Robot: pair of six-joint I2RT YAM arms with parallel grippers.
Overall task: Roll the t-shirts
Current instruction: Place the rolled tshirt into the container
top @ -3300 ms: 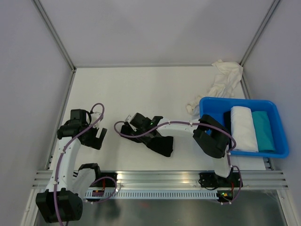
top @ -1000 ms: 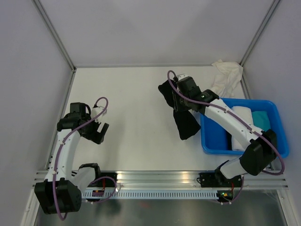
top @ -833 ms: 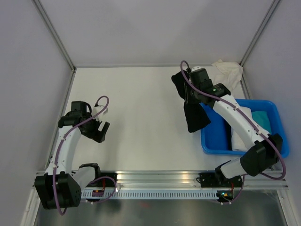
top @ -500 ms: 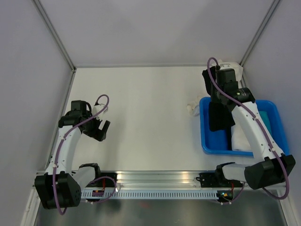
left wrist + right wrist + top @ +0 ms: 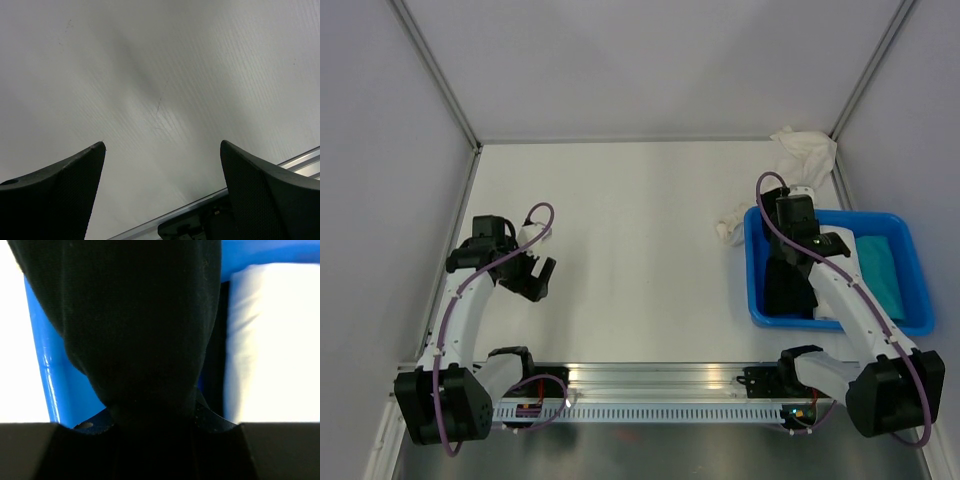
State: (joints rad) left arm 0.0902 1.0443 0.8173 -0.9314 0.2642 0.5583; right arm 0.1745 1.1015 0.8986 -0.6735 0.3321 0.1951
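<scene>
The black t-shirt (image 5: 789,290) is rolled into a thick bundle. It hangs down from the right gripper (image 5: 788,258). The jaws are squeezed partway together on the top of the bundle, and the dark cloth fills the gap between them. The bundle is over the left part of the blue tub (image 5: 875,215), just inside its left wall. I cannot tell if its low end touches the tub floor.

Right beside it in the tub lies a rolled white t-shirt (image 5: 270,340). A rolled teal t-shirt (image 5: 885,272) lies on the far right side of the tub.

One more cream-white t-shirt (image 5: 800,165) lies crumpled on the table (image 5: 640,230), outside the tub. It is at the back right corner, and one end trails down next to the tub's back left corner.

Far away on the left side, the left gripper (image 5: 535,275) is above the bare table. Its jaws are spread as wide as they go and hold nothing.
</scene>
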